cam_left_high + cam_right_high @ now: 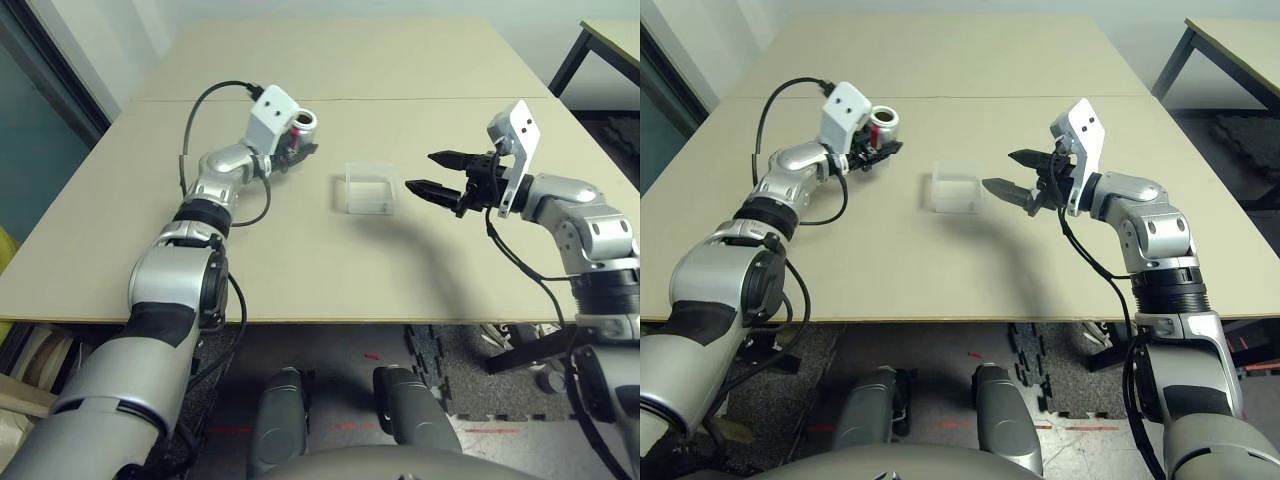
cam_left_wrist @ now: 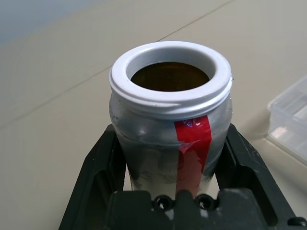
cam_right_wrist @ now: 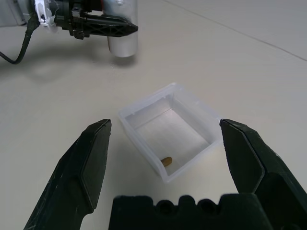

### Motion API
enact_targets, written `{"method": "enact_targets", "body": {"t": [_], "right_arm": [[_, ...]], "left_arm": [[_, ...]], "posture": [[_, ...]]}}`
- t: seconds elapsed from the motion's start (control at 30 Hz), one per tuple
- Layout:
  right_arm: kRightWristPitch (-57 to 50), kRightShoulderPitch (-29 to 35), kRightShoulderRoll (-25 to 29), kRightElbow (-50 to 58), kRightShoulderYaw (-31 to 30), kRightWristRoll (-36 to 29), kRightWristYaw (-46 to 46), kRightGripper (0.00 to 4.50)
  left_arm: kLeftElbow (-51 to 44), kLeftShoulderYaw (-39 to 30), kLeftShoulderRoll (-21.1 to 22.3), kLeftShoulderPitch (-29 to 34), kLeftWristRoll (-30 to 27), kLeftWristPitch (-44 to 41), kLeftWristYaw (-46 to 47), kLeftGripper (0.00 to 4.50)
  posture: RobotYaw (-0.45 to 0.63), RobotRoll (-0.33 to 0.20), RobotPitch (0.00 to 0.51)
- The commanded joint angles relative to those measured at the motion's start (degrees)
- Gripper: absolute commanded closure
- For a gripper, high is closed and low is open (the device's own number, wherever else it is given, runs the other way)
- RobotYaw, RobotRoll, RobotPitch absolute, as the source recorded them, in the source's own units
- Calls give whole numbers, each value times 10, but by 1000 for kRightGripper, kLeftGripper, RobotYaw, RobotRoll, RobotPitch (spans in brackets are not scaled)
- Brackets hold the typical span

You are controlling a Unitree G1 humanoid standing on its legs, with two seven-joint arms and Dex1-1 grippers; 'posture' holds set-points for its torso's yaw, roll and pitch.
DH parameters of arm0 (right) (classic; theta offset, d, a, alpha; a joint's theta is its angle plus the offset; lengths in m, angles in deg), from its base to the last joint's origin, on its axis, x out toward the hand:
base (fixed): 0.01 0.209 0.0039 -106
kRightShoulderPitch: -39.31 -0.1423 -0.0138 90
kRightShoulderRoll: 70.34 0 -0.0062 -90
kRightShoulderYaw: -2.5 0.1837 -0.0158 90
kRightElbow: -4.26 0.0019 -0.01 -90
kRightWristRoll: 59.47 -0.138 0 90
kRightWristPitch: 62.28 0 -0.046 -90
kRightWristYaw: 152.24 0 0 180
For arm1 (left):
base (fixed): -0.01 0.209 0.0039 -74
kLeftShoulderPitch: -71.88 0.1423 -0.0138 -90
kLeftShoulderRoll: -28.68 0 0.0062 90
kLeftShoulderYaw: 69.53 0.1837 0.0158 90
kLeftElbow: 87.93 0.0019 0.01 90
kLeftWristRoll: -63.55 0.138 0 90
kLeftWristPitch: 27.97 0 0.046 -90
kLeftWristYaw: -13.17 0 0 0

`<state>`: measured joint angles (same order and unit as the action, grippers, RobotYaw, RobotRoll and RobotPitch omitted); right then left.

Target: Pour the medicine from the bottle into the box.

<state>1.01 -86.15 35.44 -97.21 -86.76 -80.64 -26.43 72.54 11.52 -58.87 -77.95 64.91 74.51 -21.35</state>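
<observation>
- Where the two tan tabletops met, a thin seam (image 1: pixel 400 98) ran across the surface behind both arms; the near table (image 1: pixel 300 270) was matte beige and bare apart from the task's things.
- Left gripper (image 1: pixel 296 150) was clamped on the bottle (image 1: pixel 304 126), one black finger (image 2: pixel 103 163) on each side of the silvery body, left of the box and well apart from it.
- Bottle stood upright with its base held above the tabletop; how far above could not be told. Its white rim was uncapped, the inside looked dark amber, and a red stripe (image 2: pixel 193 143) ran down the side.
- Box (image 1: pixel 368 188) sat on the table near the middle, between the two grippers, touching neither. Clear plastic, low walls, open top.
- One small brownish pill (image 3: pixel 166 161) lay on the box floor near a wall.
- Right gripper (image 1: pixel 440 172) hovered just right of the box, jaws spread wide and empty, pointing toward the box.
- Black cable (image 1: pixel 205 105) looped up from the left forearm over the table.
- Room: pale wall behind the far table; a dark vertical frame at far left (image 1: pixel 50 70); a second table with a dark leg (image 1: pixel 570 60) at upper right.
- Floor below the near edge was grey, with dark interlocking mats (image 1: pixel 440 370) and short red marks (image 1: pixel 372 356).
</observation>
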Motion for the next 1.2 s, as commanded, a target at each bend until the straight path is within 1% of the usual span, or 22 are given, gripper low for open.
{"method": "enact_targets", "body": {"t": [0.03,0.2,0.53,0.7,0.83,1.0,1.2], "right_arm": [[7,-11,-4,-9,-6,7,-3,0],[7,-13,-4,-11,-3,8,-6,0],[4,-8,-3,-5,2,6,-4,0],[4,-7,-2,-5,4,5,-3,0],[4,-8,-4,-6,4,5,-1,0],[5,-8,-7,-7,3,4,-1,0],[3,-5,-14,-4,2,2,1,0]], "left_arm": [[-17,-14,-9,33,-28,12,-1,1751],[-22,-21,-15,63,-43,27,12,1751],[-18,-47,-22,84,-84,33,-3,1751],[-23,-47,-20,97,-93,31,-15,37],[-37,-47,-25,114,-101,34,-25,37],[-84,-45,-27,149,-117,34,-38,37],[-189,-44,-25,220,-138,3,-31,37]], "posture": [[-65,0,99],[-68,0,98],[-86,0,95],[-86,0,94],[-79,0,93],[-68,0,96],[-36,0,100]]}}
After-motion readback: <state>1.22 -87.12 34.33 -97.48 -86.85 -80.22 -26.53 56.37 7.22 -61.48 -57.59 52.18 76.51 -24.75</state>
